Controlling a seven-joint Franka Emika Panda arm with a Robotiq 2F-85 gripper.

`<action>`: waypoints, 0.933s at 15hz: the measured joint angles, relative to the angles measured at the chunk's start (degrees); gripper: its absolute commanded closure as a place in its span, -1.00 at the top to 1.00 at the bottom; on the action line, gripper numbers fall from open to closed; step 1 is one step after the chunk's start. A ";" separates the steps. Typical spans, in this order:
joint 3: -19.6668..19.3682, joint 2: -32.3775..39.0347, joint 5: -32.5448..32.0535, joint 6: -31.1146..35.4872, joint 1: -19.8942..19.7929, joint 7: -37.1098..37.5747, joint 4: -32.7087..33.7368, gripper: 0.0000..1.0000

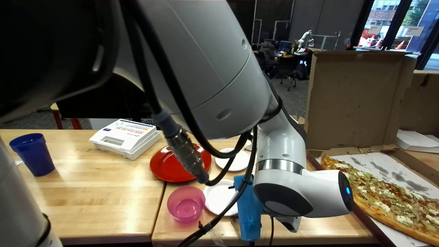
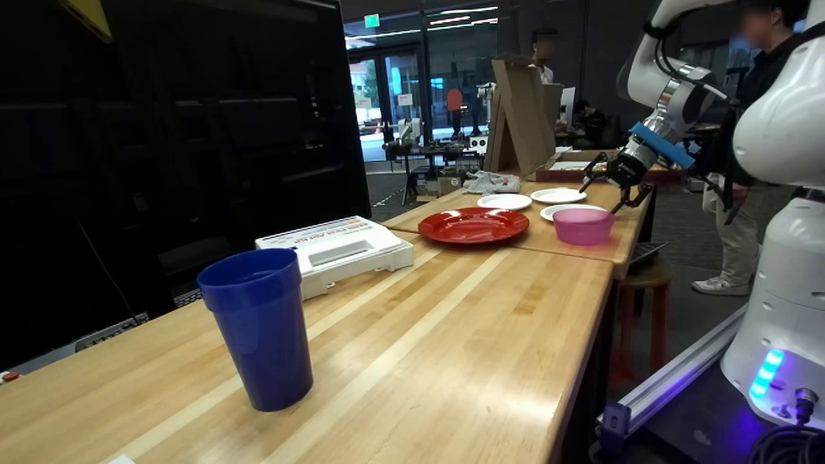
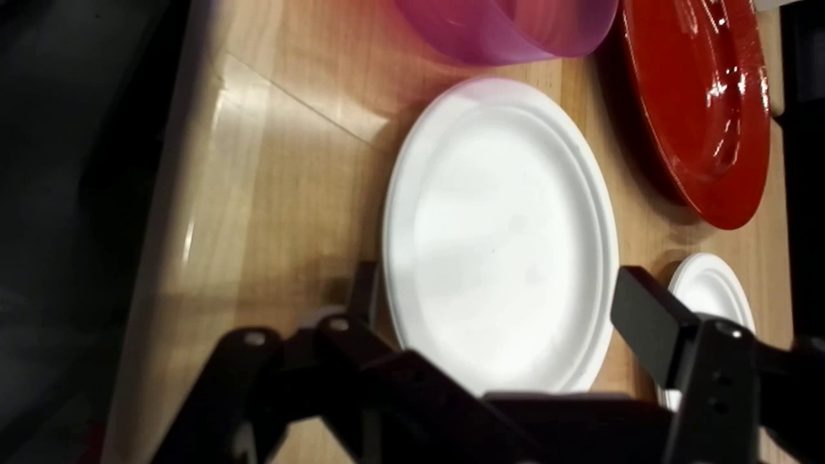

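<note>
My gripper (image 3: 499,293) stands open, its black fingers spread to either side of a white oval-looking plate (image 3: 503,219) in the wrist view. The right finger pad (image 3: 651,322) overlaps the plate's rim in that view; whether it touches cannot be told. Nothing is gripped. In an exterior view the gripper (image 2: 599,200) tilts down over the white plates (image 2: 570,211), close behind a pink translucent bowl (image 2: 583,229). That bowl (image 3: 490,32) lies just beyond the plate in the wrist view, beside a red plate (image 3: 702,116). A smaller-looking white plate (image 3: 709,290) is partly hidden by the right finger.
A blue cup (image 2: 258,335) and a white first aid kit (image 2: 341,248) stand on the wooden table. An open pizza box (image 1: 356,103) with pizza (image 1: 394,202) is at the far end. A crumpled bag (image 2: 492,183) lies behind the plates. The table edge (image 3: 161,225) runs close by.
</note>
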 measured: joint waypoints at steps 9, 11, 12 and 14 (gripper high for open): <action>0.10 1.55 0.00 -1.20 -0.03 -0.40 1.31 -0.67; 0.10 1.81 0.00 -1.21 -0.03 -0.40 1.47 -0.95; 0.10 1.91 0.00 -1.21 -0.04 -0.40 1.57 -1.00; 0.10 2.00 0.00 -1.21 -0.09 -0.40 1.76 -1.00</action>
